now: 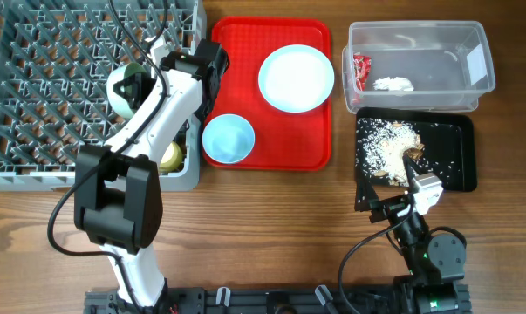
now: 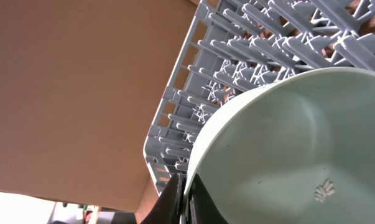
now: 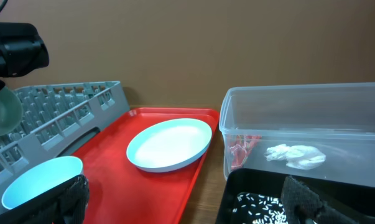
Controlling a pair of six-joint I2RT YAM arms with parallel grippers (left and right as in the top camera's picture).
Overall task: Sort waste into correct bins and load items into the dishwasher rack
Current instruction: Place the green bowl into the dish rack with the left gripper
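My left gripper (image 2: 182,198) is shut on the rim of the mint green bowl (image 2: 287,149), holding it tilted over the grey dishwasher rack (image 1: 62,61). The bowl also shows in the overhead view (image 1: 126,87). A small yellow cup (image 1: 169,156) sits at the rack's near right corner. The pale blue plate (image 1: 296,78) and pale blue bowl (image 1: 228,138) lie on the red serving tray (image 1: 271,148). The clear tub (image 1: 437,52) holds the red wrapper (image 1: 360,70) and white tissue (image 1: 393,84). The black tray (image 1: 454,157) holds rice and brown scraps (image 1: 389,139). My right gripper (image 3: 187,208) is open and empty at the black tray's near edge. The fork and spoon are out of view.
The red serving tray lies between the rack and the two bins. Bare wooden table (image 1: 271,227) runs along the front. My left arm (image 1: 158,113) stretches over the rack's right side.
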